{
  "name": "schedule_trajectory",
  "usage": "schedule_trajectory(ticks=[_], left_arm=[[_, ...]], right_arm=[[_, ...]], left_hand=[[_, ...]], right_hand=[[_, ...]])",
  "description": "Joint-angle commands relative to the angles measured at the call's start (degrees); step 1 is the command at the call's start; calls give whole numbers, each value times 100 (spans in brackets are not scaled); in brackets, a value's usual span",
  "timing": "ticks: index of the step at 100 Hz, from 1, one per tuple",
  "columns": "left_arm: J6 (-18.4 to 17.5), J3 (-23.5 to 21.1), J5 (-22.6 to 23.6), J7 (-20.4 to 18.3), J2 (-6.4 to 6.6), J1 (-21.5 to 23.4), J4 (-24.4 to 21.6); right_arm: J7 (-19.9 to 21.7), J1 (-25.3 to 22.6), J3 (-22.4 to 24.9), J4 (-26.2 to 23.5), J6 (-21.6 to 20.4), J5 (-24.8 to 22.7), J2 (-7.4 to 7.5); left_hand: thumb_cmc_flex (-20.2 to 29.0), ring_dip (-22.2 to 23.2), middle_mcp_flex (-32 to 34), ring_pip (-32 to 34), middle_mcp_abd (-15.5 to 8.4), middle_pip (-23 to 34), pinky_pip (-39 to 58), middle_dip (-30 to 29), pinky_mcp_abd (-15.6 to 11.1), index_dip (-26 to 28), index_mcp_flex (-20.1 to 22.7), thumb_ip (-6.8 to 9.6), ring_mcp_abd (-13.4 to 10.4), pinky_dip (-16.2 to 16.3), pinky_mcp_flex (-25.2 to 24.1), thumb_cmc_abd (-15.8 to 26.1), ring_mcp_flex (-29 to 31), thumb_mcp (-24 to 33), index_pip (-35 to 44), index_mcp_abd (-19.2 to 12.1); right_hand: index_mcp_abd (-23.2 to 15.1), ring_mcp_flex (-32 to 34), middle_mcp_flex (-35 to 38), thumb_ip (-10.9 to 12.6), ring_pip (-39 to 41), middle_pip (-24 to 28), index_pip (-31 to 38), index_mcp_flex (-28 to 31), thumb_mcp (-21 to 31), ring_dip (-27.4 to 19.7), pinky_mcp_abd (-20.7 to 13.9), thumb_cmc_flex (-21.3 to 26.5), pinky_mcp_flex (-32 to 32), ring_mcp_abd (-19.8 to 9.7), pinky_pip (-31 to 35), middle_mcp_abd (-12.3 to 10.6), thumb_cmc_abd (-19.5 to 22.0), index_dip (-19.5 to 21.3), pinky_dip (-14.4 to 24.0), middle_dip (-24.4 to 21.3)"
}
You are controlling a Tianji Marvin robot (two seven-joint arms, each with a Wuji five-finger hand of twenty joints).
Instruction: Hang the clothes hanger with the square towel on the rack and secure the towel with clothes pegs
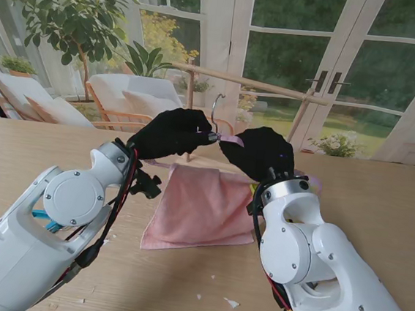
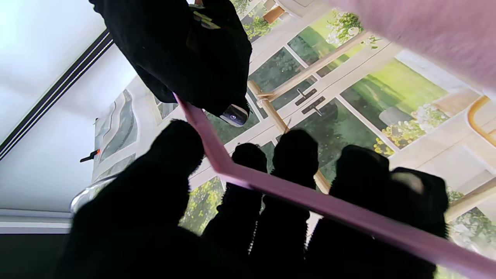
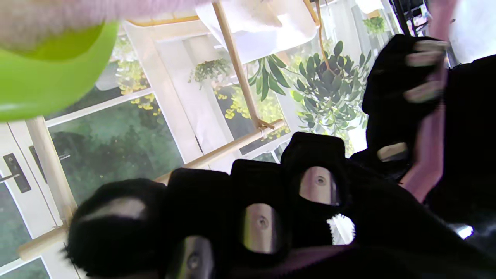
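Both hands hold the hanger (image 1: 222, 137) from the stand: our left hand (image 1: 171, 132) and right hand (image 1: 258, 151) close on its pink arms, the hook just nearer us than the rack (image 1: 244, 83) rail toward the far edge, the towel (image 1: 199, 206) hanging above the table (image 1: 379, 209). Left wrist: fingers (image 2: 294, 155) wrap the pink bar (image 2: 310, 201). Right wrist: fingers (image 3: 317, 170) curled; we see a green peg.

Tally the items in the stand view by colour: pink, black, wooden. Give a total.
Pink: 2, towel and hanger
Black: 2, left hand and right hand
Wooden: 2, rack and table
Total: 6
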Motion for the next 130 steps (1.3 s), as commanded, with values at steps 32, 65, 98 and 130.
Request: schedule_trajectory(ticks=[32, 65, 98, 130], left_arm=[[-112, -120, 72, -154, 19, 76, -61], [-396, -512, 344, -225, 81, 173, -45], [-943, -1255, 875, -360, 188, 491, 89], [-1615, -2245, 2509, -238, 306, 1370, 346]], right_arm=[[-84, 47, -87, -9, 323, 140, -79], [-67, 106, -82, -2, 482, 286, -91], [-22, 25, 67, -54, 593, 303, -81], [-49, -131, 312, -121, 619, 372, -81]], left_hand=[[-411, -2730, -3228, -4787, -349, -3647, -4905, -3439, -1506, -4698, -1548, 138, -1116, -2943, -3628, 268, -3394, 611, -3009, 74], [-671, -3109, -3863, -5870, -554, -3863, -7144, -3772, -2072, -5200, -1900, 135, -1777, -2460, -3675, 45, -3976, 631, -3359, -139], [-614, -3116, -3875, -5895, -570, -3893, -7229, -3779, -2080, -5246, -1834, 144, -1805, -2635, -3652, 62, -4020, 636, -3429, -200], [-469, -3084, -3738, -5853, -532, -3857, -7042, -3766, -1981, -5266, -1659, 205, -1698, -2499, -3690, 67, -3874, 598, -3481, -119]], right_hand=[[101, 124, 473, 389, 1187, 454, 147, 352, 197, 574, -393, 125, 447, -142, 1176, 390, 333, 158, 6599, -75], [120, 127, 471, 389, 1176, 478, 152, 355, 207, 625, -383, 134, 449, -138, 1176, 405, 347, 137, 6641, -107], [111, 129, 469, 376, 1169, 484, 151, 343, 175, 640, -404, 159, 450, -149, 1176, 405, 357, 130, 6640, -123], [112, 130, 469, 377, 1165, 486, 151, 343, 168, 640, -414, 163, 451, -154, 1176, 405, 354, 130, 6634, -127]])
